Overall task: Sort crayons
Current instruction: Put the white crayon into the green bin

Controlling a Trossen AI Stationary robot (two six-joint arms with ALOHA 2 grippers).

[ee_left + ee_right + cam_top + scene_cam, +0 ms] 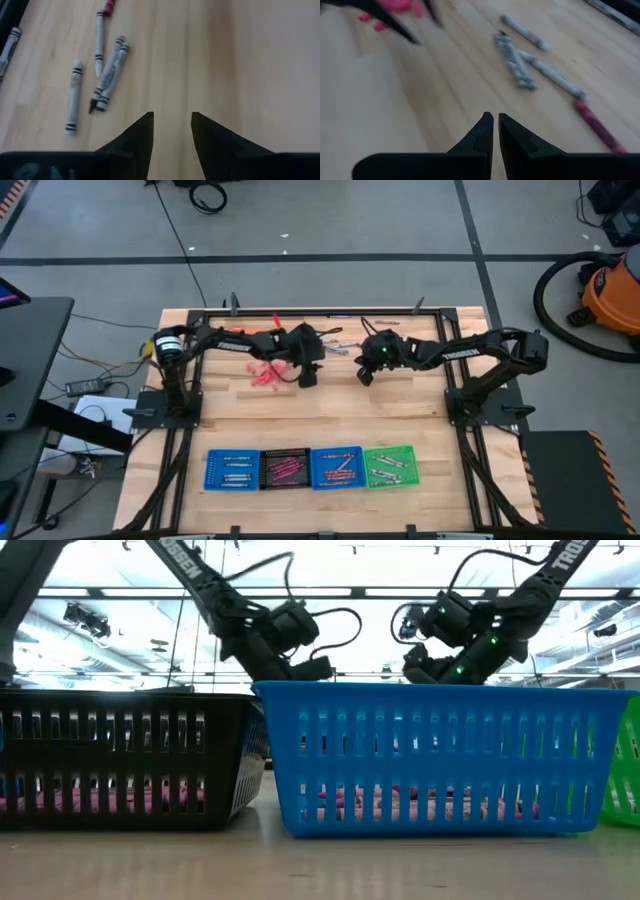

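**Both arms above the loose crayons at the far side of the desk**

The light wooden desk [330, 420] carries a row of four flat slotted plastic trays along its near edge: a blue tray [232, 469], a black tray [285, 468], a second blue tray [336, 467] and a green tray [390, 465]. Each already holds thin crayons; the black one has magenta sticks, the second blue tray mostly reddish ones, the others mostly grey ones.

Unsorted crayons lie at the far side. A loose pile of pink-red crayons [264, 373] sits under the left arm, and a small scatter of grey paper-wrapped crayons [106, 80] lies between the two arms, with one red crayon [597, 126] close by.

The left tool [171, 125] hangs above bare wood just beside the grey scatter, its two dark fingers apart with a clear gap and nothing between them. The right tool [495, 121] hangs over bare wood near the same grey crayons, its fingers almost together with only a thin slit showing, and it grips nothing. In the low view both arms show above the rims of the black and blue trays.
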